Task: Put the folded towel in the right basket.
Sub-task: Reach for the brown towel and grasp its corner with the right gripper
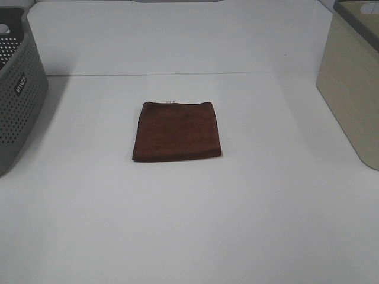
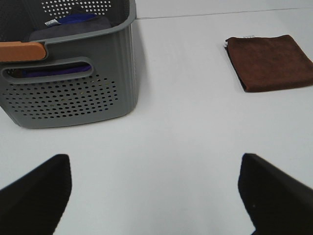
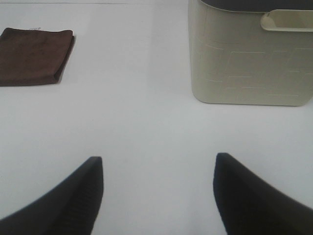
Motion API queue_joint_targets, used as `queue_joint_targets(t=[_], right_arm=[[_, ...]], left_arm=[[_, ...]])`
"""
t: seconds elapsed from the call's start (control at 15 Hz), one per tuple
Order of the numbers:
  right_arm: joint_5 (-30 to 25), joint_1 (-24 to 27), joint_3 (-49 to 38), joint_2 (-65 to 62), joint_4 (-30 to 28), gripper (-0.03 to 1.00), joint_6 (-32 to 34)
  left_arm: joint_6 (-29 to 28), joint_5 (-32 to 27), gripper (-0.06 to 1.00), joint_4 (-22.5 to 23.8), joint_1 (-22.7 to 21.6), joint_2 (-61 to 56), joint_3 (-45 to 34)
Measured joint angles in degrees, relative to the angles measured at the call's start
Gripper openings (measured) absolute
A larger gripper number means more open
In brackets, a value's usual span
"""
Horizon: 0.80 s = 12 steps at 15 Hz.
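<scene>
On the table (image 1: 237,225), the folded towel (image 1: 176,131) lies well apart from right basket (image 1: 352,89); left claw (image 2: 154,166), right claw (image 3: 159,161) spread.

The towel (image 1: 177,131) is brown, the left basket (image 1: 18,100) perforated grey, the right basket (image 1: 349,89) beige, the table (image 1: 189,225) white.

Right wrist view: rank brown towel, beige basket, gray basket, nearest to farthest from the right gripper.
1. Beige basket, ahead of the right gripper, right side.
2. Brown towel, in the middle.
3. Gray basket, far left in the high view, past the towel; outside the wrist view.
</scene>
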<state>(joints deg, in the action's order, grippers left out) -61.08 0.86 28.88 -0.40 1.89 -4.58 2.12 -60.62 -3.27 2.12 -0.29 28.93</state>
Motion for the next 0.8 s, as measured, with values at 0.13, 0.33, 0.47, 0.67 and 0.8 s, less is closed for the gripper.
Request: queue_joint_targets(t=[0.13,0.33,0.47,0.67,0.8], right_arm=[[0.0,0.0,0.0,0.2,0.0,0.62,0.0],[3.6,0.0,1.4,6.0,0.2,0.62,0.0],[8.0,0.0,2.9,12.8,2.0,0.62,0.0],[11.7,0.0,6.0,24.9,5.6,0.62,0.0],[12.7,0.0,10.0,34.0,7.8,0.62,0.0]], left_arm=[[0.0,0.0,0.88,0.0,0.0,0.0,0.0],[0.0,0.0,0.88,0.0,0.0,0.0,0.0],[0.0,0.0,0.88,0.0,0.0,0.0,0.0],[0.0,0.0,0.88,0.0,0.0,0.0,0.0],[0.0,0.0,0.88,0.0,0.0,0.0,0.0]])
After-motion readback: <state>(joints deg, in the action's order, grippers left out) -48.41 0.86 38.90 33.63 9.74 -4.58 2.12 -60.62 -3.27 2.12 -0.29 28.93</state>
